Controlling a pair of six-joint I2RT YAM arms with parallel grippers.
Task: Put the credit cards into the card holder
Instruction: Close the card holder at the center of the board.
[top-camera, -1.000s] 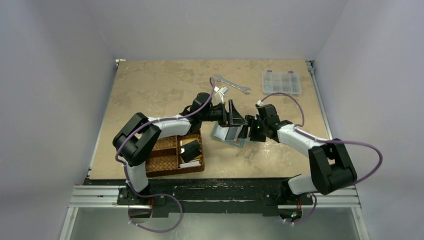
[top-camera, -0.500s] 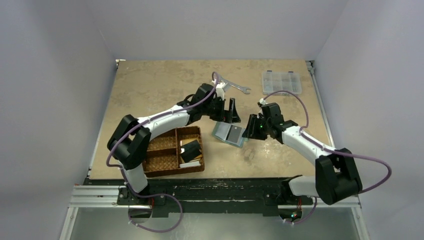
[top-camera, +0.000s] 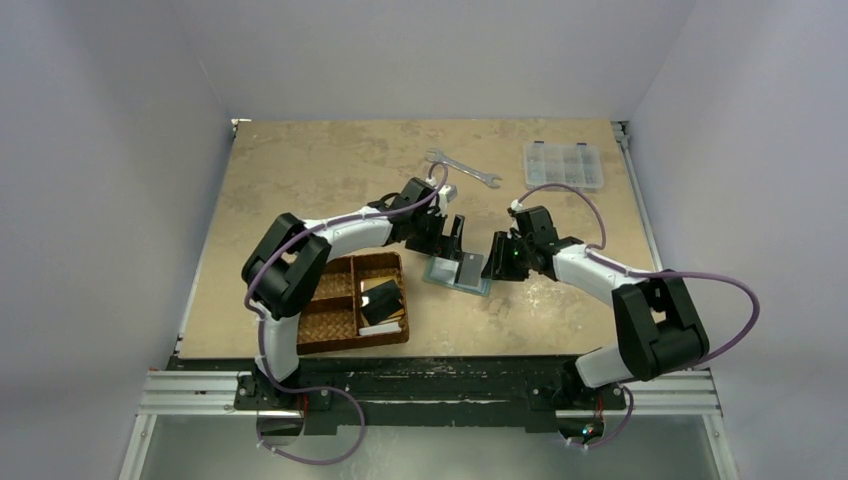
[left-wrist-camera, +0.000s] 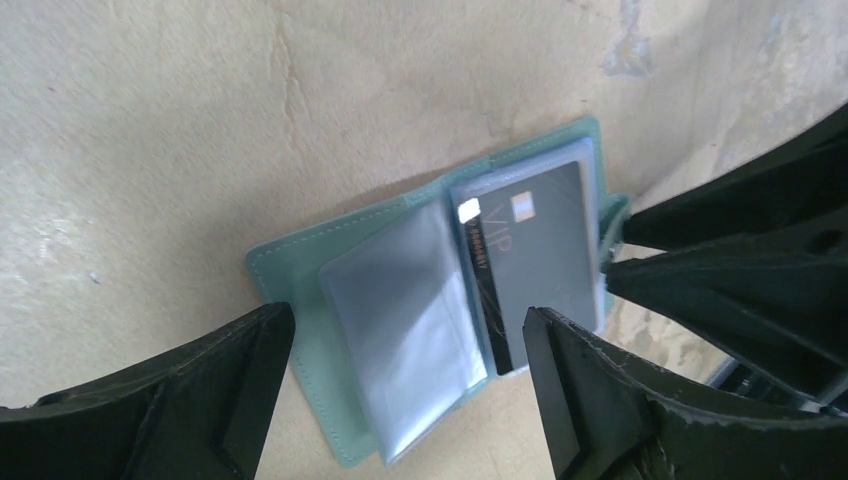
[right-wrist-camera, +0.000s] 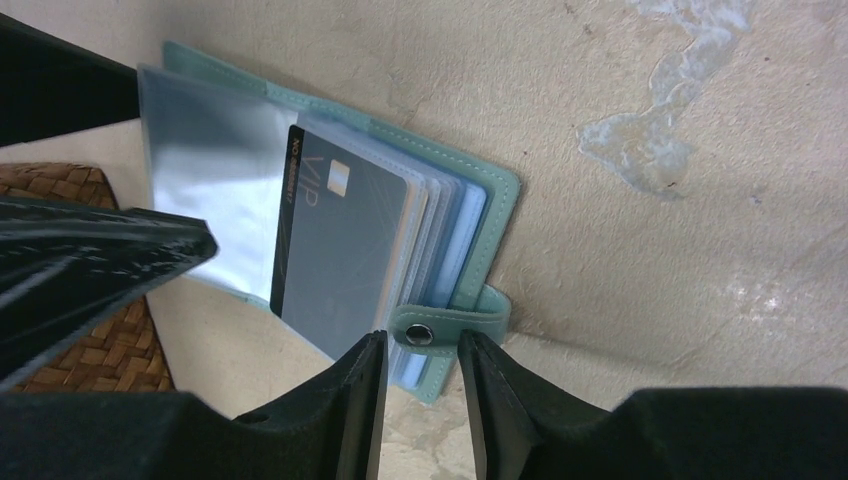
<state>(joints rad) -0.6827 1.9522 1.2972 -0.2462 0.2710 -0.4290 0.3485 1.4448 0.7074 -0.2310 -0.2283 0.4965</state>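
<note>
Sleeves (left-wrist-camera: 400, 300) in the open card holder (top-camera: 457, 273), at the basket's (top-camera: 330, 310) two o'clock, look floppy; grasp the stiffer cover (right-wrist-camera: 470, 200). The left end effector (left-wrist-camera: 400, 335) is spread, the right end effector (right-wrist-camera: 422, 345) narrowed round the snap tab (right-wrist-camera: 445, 332), grip unclear.

Top view: card holder (top-camera: 458, 272) partly covered by left gripper (top-camera: 449, 238) and right gripper (top-camera: 497, 262). Black and white items in basket (top-camera: 350, 343) too small to identify, clear box (top-camera: 563, 164) contents too small too.

Right wrist: holder's left page under a left gripper finger (right-wrist-camera: 100, 270). Basket cut by left edge. Snap tab (right-wrist-camera: 440, 330) between right fingers, contact unclear.

Left wrist: holder's right edge behind right fingers. Dark card (left-wrist-camera: 535, 265) small print unreadable.
</note>
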